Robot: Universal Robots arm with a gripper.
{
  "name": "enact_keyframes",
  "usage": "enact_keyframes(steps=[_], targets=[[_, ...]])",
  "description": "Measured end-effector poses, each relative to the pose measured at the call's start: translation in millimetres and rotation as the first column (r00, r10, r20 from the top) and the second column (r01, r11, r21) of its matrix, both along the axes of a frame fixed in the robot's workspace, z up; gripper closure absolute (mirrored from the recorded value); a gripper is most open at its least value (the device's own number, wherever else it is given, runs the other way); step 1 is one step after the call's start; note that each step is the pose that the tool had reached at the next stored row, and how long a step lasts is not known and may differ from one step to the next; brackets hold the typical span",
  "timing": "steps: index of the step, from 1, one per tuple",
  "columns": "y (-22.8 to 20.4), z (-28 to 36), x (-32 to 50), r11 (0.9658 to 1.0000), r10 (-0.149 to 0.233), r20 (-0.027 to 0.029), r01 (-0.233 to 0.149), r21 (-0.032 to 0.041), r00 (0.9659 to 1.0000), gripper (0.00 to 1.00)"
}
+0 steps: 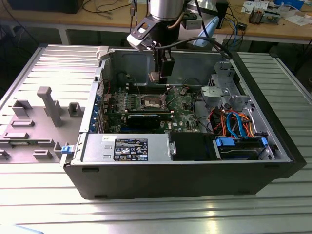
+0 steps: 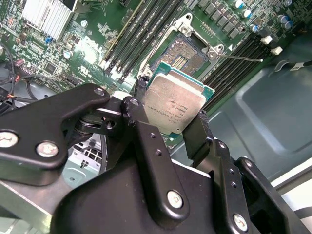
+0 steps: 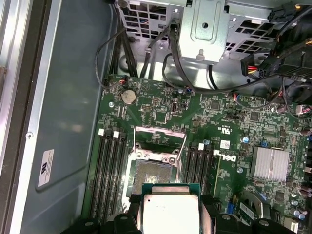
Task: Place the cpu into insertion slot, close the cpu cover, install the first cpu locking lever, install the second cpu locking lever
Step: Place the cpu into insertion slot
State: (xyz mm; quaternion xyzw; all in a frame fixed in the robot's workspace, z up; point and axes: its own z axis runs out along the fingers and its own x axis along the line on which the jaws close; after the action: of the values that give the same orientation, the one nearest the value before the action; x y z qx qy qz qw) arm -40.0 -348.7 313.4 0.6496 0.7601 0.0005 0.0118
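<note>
My gripper (image 2: 171, 113) is shut on the cpu (image 2: 175, 102), a flat square chip with a silver-grey top and green edge, held by two opposite edges between black fingers (image 2: 200, 131). In the first wrist view the cpu (image 3: 170, 212) hangs just short of the insertion slot (image 3: 153, 175), whose dark square centre lies open. The cpu cover (image 3: 160, 139), a thin metal frame, stands swung back beyond the slot. In the exterior view the gripper (image 1: 161, 75) hovers above the motherboard, over the insertion slot (image 1: 151, 101). A thin locking lever (image 2: 239, 57) sticks out beside the insertion slot (image 2: 183, 56).
The open black computer case (image 1: 185, 170) sits on a ribbed metal table. Long memory slots (image 3: 109, 170) flank the socket. A metal drive cage (image 3: 204, 29) with cable bundles stands at one end, and a finned heatsink (image 3: 268, 163) sits on the board. A grey fixture plate (image 1: 39, 117) lies on the exterior view's left.
</note>
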Motion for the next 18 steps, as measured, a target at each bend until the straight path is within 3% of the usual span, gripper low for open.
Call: enact_keyframes(steps=[18], targets=[[0.0, -1.0, 0.0, 0.999, -0.044, 0.0, 0.044, -0.001, 0.999, 0.45]])
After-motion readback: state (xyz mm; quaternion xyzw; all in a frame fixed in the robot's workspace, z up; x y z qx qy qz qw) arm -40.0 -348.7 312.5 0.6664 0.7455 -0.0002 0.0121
